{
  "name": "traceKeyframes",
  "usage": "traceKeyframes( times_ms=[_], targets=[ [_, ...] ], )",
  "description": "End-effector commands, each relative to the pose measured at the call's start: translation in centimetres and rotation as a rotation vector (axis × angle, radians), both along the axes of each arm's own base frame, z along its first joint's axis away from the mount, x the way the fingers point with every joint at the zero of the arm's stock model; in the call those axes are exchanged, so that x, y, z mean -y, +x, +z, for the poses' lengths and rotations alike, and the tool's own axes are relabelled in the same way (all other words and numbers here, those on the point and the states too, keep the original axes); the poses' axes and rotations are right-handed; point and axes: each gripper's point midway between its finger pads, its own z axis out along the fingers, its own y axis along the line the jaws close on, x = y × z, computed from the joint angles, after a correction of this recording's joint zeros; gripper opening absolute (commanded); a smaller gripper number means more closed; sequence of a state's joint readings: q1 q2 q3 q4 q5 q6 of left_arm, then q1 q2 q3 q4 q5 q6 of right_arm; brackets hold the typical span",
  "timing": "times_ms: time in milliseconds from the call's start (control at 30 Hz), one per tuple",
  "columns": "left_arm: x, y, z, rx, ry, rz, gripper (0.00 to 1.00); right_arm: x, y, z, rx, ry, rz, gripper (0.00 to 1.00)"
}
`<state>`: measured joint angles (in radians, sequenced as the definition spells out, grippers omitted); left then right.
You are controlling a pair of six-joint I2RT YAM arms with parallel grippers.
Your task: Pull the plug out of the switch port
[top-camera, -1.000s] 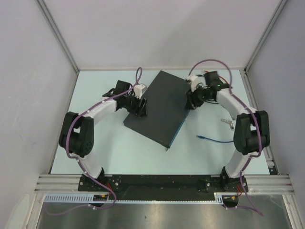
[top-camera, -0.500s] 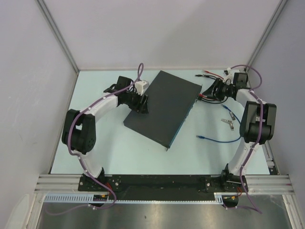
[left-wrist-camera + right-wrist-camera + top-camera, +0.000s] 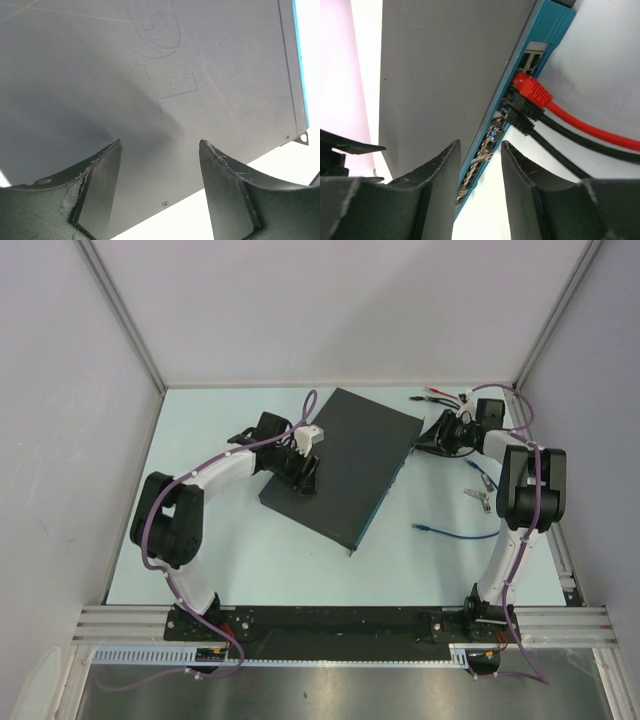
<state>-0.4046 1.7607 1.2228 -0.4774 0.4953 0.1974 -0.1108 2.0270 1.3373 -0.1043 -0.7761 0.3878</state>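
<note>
The switch (image 3: 345, 465) is a flat dark-grey box lying slantwise mid-table, with a bluish port edge on its right side. In the right wrist view a red plug (image 3: 532, 90) and two black plugs (image 3: 524, 116) sit in ports on that blue edge (image 3: 540, 35). My right gripper (image 3: 480, 145) is open and low beside the edge, short of the plugs; it also shows in the top view (image 3: 424, 442). My left gripper (image 3: 306, 478) is open over the switch's left part. In the left wrist view it (image 3: 160, 145) holds nothing above the grey top (image 3: 165, 75).
Red and black cables (image 3: 437, 395) run from the switch's far right corner toward the back wall. A loose blue cable (image 3: 455, 533) and a small metal piece (image 3: 478, 497) lie on the table (image 3: 250, 550) at the right. Walls enclose three sides.
My right arm swung away from the switch's right edge toward the right wall, and its gripper now lies low by the far right corner. My left gripper shifted slightly right over the switch.
</note>
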Motion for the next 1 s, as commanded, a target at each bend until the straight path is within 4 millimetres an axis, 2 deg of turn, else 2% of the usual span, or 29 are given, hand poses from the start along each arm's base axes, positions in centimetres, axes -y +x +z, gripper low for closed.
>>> traceKeyframes(
  times_ms=[0, 600, 967],
  targets=[
    [-0.3, 0.8, 1.8, 0.084, 0.003, -0.009, 0.69, -0.1, 0.6, -0.8, 0.017, -0.004, -0.005, 0.42],
    [-0.3, 1.6, 1.3, 0.085, 0.025, -0.003, 0.69, 0.1, 0.6, -3.4, -0.020, -0.037, -0.011, 0.38],
    [-0.2, 1.9, 0.9, 0.084, 0.033, -0.005, 0.69, -0.7, 0.6, -3.3, -0.011, -0.028, 0.011, 0.38]
  ],
)
